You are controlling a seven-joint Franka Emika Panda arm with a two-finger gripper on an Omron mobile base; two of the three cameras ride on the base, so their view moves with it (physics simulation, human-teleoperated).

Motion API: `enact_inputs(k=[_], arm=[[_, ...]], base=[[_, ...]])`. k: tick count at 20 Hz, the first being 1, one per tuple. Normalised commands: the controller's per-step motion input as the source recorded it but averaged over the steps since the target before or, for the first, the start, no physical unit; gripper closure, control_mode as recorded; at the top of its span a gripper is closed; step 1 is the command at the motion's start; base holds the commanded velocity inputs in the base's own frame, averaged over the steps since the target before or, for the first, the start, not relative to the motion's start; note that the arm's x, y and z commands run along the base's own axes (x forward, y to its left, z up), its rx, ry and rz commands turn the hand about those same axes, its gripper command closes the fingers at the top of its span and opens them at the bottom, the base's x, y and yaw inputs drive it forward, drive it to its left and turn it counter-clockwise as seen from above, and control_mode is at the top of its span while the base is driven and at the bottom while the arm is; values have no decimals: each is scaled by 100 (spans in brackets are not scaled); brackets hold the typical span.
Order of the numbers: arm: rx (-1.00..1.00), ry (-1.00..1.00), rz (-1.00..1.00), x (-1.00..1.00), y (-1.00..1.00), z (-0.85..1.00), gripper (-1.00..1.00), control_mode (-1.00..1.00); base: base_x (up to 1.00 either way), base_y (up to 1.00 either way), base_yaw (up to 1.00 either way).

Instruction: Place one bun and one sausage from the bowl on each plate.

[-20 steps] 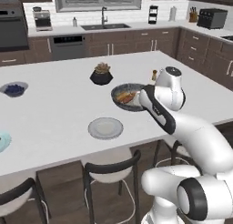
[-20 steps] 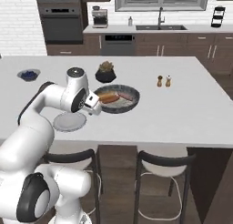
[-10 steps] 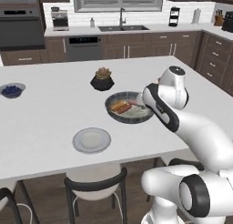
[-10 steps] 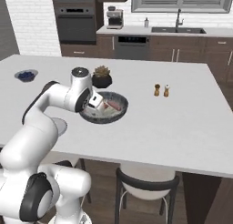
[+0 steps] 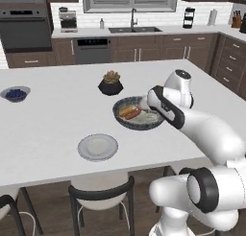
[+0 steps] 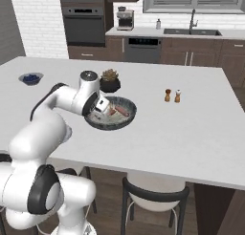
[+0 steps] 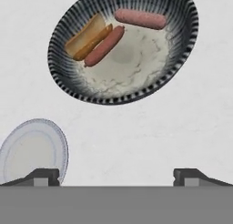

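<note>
The dark striped bowl point(image 7: 179, 59) lies on the white counter just ahead of my gripper point(image 7: 116, 176). A golden-tan bun point(image 7: 84, 35) rests at its left side, with one reddish sausage point(image 7: 104, 45) against it. A second sausage point(image 7: 140, 19) lies near the far rim. My two fingertips point(image 7: 43, 175) stand wide apart with nothing between them. From the base views, the gripper point(image 5: 148, 105) point(image 6: 102, 107) hovers open over the bowl point(image 5: 139, 127) point(image 6: 112, 126). A light grey plate point(image 5: 98, 147) point(image 7: 32, 150) sits left of the bowl, nearer the counter's front edge.
A black plant pot point(image 5: 111, 84) point(image 6: 110, 81) stands just behind the bowl. A small bowl of blue berries point(image 5: 15, 93) point(image 6: 30, 78) sits far left. Salt and pepper shakers point(image 6: 172, 95) stand to the right. Stools line the counter's front edge.
The base has driven, so the whole scene has shifted in both base views. The gripper stays open over the bowl, and the food has not moved.
</note>
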Motion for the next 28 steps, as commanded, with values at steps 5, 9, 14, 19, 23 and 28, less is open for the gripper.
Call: enact_inputs(k=[5, 9, 14, 19, 23, 28], arm=[[11, 20, 0, 100, -2, 0, -100, -100], [-12, 5, 7, 72, -25, 1, -100, -100], [-34, -1, 22, 62, -46, -31, -100, -100], [-23, -1, 27, 40, -19, -66, -100, -100], [-16, 0, 24, 39, 0, -44, -100, -100], [-15, 0, 15, 47, -3, -31, -100, -100]], base=[[0, 0, 0], [0, 0, 0], [0, 0, 0], [0, 0, 0], [0, 0, 0], [0, 0, 0]])
